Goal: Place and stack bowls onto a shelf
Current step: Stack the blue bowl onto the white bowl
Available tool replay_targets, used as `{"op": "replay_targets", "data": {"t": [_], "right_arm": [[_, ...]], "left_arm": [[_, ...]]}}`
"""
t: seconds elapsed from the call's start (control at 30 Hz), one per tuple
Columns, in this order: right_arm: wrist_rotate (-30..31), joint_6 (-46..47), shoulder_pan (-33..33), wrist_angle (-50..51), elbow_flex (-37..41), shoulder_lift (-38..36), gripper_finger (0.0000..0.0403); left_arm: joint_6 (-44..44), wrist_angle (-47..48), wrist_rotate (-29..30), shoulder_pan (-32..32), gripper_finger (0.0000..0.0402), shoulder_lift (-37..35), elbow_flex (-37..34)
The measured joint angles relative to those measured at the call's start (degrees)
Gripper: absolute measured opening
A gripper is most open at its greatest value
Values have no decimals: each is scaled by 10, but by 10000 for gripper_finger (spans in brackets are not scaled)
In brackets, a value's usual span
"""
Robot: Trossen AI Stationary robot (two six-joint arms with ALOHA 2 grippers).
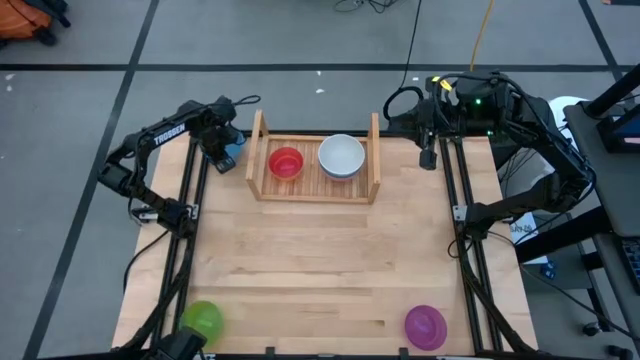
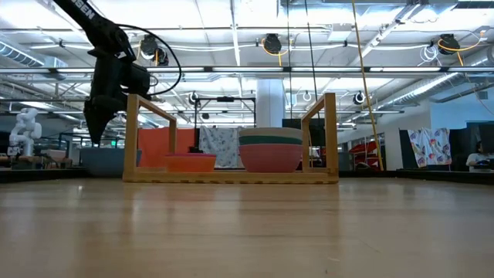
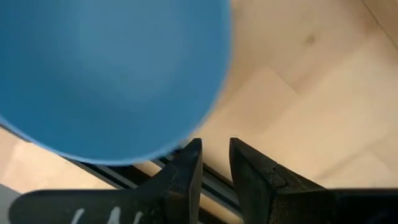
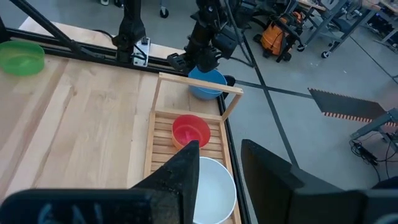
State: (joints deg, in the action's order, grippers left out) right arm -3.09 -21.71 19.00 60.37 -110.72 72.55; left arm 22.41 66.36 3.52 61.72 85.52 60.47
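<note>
A blue bowl (image 1: 233,159) (image 3: 106,74) (image 4: 207,84) sits on its base at the table's far left, just outside the shelf's (image 1: 262,184) left side board. My left gripper (image 1: 221,150) (image 3: 215,163) (image 2: 96,137) points down over the bowl's rim, open; its fingers stand just beside the rim with nothing between them. On the shelf rest a red bowl (image 1: 286,162) (image 4: 190,130) and a stack topped by a white bowl (image 1: 341,156) (image 2: 270,137). My right gripper (image 1: 428,153) (image 4: 219,158) waits open, raised off the shelf's right end.
A green bowl (image 1: 203,320) lies at the table's near left corner and a purple bowl (image 1: 425,326) near the front right. Dark frame rails (image 1: 190,220) run along both table sides. Bare wood lies between the shelf and the front bowls.
</note>
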Motion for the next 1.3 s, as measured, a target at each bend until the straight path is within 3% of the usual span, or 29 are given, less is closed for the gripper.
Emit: {"op": "replay_targets", "data": {"t": [1.3], "right_arm": [[0,-1,0,-27,0,0,112]], "left_arm": [[45,-51,26,-5,88,0,-43]]}}
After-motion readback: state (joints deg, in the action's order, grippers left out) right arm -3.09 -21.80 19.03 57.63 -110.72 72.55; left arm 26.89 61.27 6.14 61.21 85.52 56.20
